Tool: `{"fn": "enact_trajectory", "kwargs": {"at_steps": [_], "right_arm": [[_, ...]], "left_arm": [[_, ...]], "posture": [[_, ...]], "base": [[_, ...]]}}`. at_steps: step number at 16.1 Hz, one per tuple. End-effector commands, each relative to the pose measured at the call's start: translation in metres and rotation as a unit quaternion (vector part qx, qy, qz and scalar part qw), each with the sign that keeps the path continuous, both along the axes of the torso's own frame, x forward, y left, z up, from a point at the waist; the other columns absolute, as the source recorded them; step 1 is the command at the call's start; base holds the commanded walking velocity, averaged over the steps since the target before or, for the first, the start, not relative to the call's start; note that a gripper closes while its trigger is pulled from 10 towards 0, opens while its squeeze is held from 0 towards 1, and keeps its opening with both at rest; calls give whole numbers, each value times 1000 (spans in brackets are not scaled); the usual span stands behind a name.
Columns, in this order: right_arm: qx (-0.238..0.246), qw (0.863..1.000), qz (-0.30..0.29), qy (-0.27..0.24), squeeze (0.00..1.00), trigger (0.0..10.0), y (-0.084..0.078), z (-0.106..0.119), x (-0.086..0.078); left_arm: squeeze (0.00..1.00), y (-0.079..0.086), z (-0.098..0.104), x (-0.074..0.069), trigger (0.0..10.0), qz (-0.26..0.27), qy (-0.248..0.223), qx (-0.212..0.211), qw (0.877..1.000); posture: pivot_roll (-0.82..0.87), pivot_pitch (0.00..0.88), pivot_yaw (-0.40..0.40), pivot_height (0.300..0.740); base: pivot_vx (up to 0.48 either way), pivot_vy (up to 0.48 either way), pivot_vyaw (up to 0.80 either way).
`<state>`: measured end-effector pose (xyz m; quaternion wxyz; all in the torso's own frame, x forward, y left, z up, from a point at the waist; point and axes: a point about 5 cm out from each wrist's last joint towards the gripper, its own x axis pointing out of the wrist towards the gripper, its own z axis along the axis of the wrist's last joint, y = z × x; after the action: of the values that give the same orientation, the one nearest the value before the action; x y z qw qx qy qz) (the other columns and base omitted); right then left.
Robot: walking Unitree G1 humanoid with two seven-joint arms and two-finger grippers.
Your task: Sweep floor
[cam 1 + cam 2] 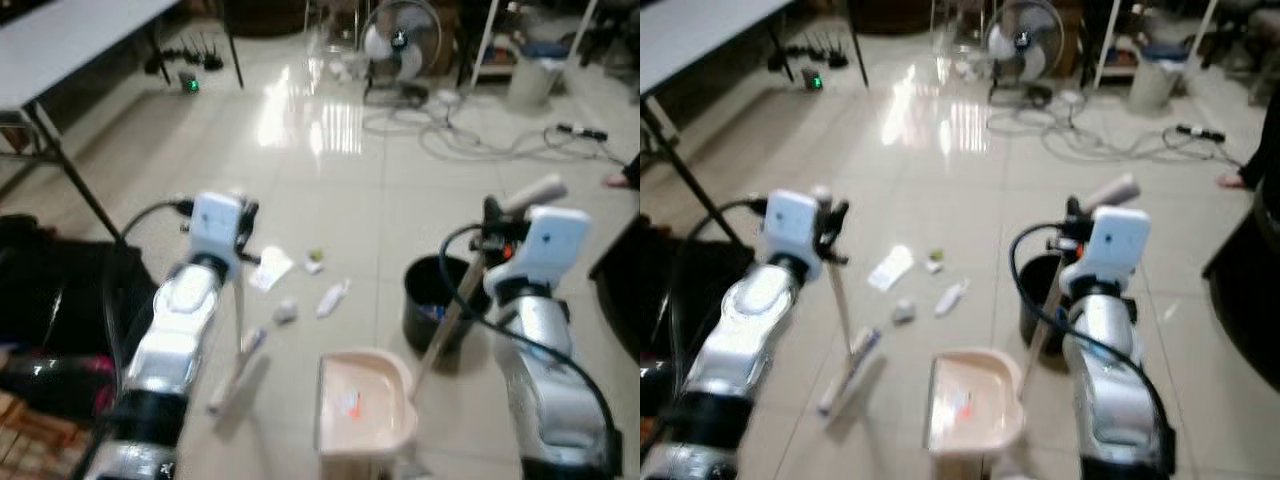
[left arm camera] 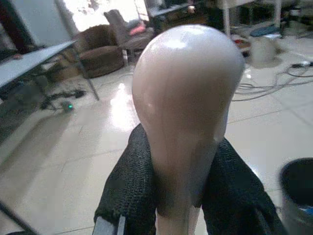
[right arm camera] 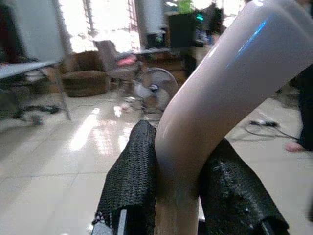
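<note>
Litter [image 1: 300,285] lies scattered on the pale tiled floor [image 1: 330,190] between the two arms: a crumpled white paper, a small greenish scrap and a few white wrappers, all just beyond the far edge of a pink dustpan [image 1: 362,402]. The dustpan sits flat on the tiles close to the robot, its long handle [image 1: 452,310] slanting up and right to the right gripper [image 3: 178,191], whose two black fingers are clamped on either side of the handle's curved pale top. To the left of the litter a small broom [image 1: 238,372] stands with its head on the floor and its thin stick rising to the left gripper [image 2: 183,196]; that gripper's fingers press against both sides of the broom's rounded pink knob. A black bucket [image 1: 438,300] stands just right of the litter, behind the dustpan handle. Farther off, a standing fan [image 1: 400,45] and a tangle of cables [image 1: 470,135] occupy the far side of the room, and a white folding table [image 1: 60,50] stands at the far left. A dark bag [image 1: 50,300] lies at the near left.
</note>
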<state>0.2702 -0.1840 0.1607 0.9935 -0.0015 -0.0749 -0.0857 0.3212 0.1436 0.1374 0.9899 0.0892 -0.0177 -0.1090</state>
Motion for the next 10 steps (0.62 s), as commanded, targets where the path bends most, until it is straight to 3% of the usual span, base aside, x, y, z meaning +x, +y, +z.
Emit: {"fn": "enact_trajectory", "kwargs": {"at_steps": [1, 10], "right_arm": [[-2, 1000, 8, -29, 0, 10000, 5, 13, 0], [-6, 999, 20, -28, 0, 10000, 9, 12, 0]], "left_arm": [[0, 8, 12, 2, 10000, 8, -26, 5, 1000], [0, 10, 11, 2, 10000, 7, -26, 8, 1000]], "posture": [[-119, 56, 64, 740], [-118, 57, 64, 740]], "base": [[412, 0, 0], [413, 0, 0]]}}
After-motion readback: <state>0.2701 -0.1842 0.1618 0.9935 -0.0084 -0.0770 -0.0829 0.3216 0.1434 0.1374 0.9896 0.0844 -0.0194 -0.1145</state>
